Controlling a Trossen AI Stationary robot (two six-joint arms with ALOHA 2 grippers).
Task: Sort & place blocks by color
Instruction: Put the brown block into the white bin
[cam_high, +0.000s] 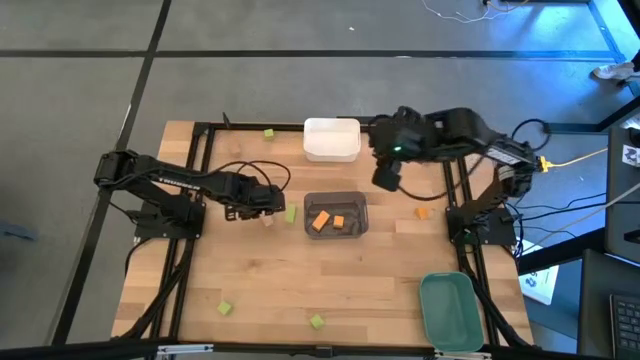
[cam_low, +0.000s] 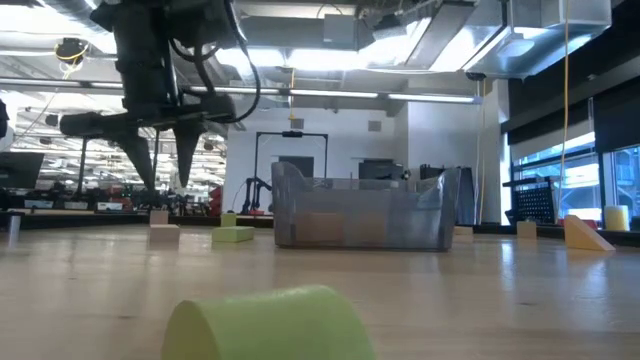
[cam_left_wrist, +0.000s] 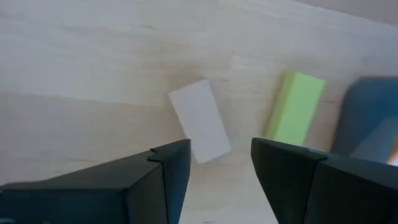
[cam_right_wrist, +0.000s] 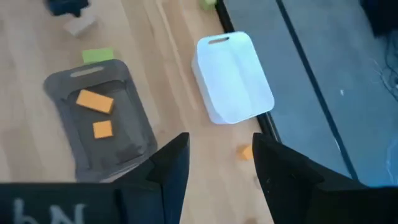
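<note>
Orange: two blocks (cam_high: 327, 221) in grey bin (cam_high: 336, 199), a third (cam_high: 422, 211) loose below the empty, part-open right hand (cam_high: 386, 178). White bin (cam_high: 331, 140) and green bin (cam_high: 449, 310) empty. Left hand (cam_high: 274, 200), parted, empty, hangs over tan block (cam_left_wrist: 200, 121); green block (cam_left_wrist: 295, 107) just beside. More greens scattered on desk (cam_high: 260, 280).

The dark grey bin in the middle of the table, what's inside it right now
Two orange blocks lie inside the dark grey bin, side by side on its floor. No green or tan blocks show in it. Nothing covers the bin, so its whole floor is visible from above.
</note>
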